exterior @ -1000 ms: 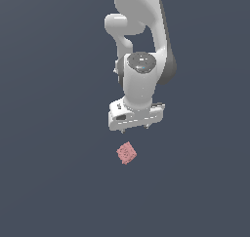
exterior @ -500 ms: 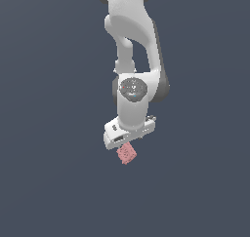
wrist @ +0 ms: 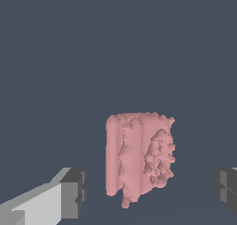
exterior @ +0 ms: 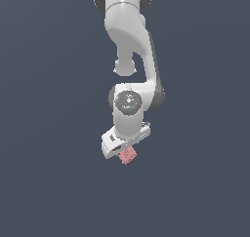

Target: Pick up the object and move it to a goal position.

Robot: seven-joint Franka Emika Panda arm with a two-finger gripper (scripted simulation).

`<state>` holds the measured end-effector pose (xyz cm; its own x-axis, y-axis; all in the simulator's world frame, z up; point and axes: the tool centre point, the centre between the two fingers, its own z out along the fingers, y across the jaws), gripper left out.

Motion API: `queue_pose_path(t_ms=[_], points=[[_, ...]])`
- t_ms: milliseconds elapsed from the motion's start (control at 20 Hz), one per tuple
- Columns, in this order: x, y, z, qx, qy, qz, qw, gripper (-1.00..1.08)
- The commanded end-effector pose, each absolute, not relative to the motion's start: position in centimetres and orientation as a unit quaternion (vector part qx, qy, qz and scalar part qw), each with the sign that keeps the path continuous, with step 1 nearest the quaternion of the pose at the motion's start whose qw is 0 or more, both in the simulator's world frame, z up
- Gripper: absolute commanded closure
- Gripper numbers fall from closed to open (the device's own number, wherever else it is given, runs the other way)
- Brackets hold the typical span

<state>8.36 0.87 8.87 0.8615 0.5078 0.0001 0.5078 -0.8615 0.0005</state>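
Pinkish-red cube (wrist: 139,159) — lumpy, ragged-faced — sits between spread fingers (wrist: 74,192).

Arm (exterior: 128,41): glossy white rounded links, dark grey bands at the joints. Wrist joint shows a round grey cap with faint speckled marks. Tool (exterior: 123,144): white blocky body; finger pads (wrist: 74,191) dark grey, ridged.

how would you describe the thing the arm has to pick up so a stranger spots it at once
Find the white arm over the plain dark floor and follow it down to its hand. Just beneath sits a small pinkish-red cube, the only coloured thing in view.
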Motion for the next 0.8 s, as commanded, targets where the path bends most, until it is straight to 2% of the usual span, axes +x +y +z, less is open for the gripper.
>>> queue_pose_path(t_ms=[0, 300, 750], points=[[8.5, 0.8, 8.7, 0.963, 0.268, 0.0, 0.0, -0.92], [8.4, 0.8, 8.0, 0.964, 0.267, 0.0, 0.0, -0.92], [8.4, 0.8, 3.8, 0.963, 0.268, 0.0, 0.0, -0.92]])
